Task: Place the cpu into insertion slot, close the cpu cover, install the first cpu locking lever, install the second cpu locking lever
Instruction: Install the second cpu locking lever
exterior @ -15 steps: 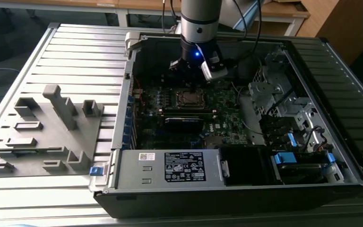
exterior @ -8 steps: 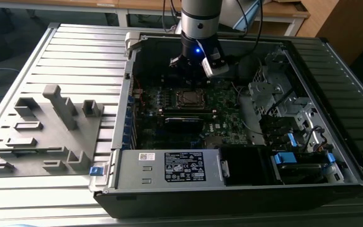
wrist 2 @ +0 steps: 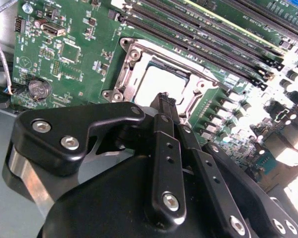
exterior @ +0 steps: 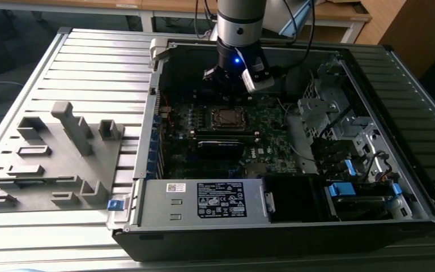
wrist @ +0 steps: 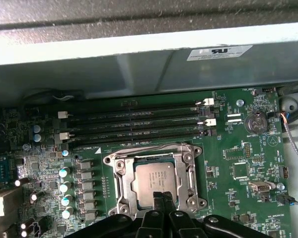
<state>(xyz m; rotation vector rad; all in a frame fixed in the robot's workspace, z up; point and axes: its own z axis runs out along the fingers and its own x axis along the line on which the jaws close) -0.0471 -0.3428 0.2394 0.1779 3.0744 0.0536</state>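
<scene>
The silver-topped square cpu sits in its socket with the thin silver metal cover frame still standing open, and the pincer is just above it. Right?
Not quite: the thin silver metal cover frame lies closed around the silver-topped square cpu, as the first wrist view shows. The pincer is just above it.

pincer [wrist: 162,198] tips covering the cpu [wrist: 154,184] near edge, arm [exterior: 240,22] cropped above

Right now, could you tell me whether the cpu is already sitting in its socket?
Yes, in the first wrist view the cpu lies flat in the socket, framed by the cpu cover.

Slatted metal table [exterior: 89,62]; wooden desks [exterior: 338,14]
</scene>
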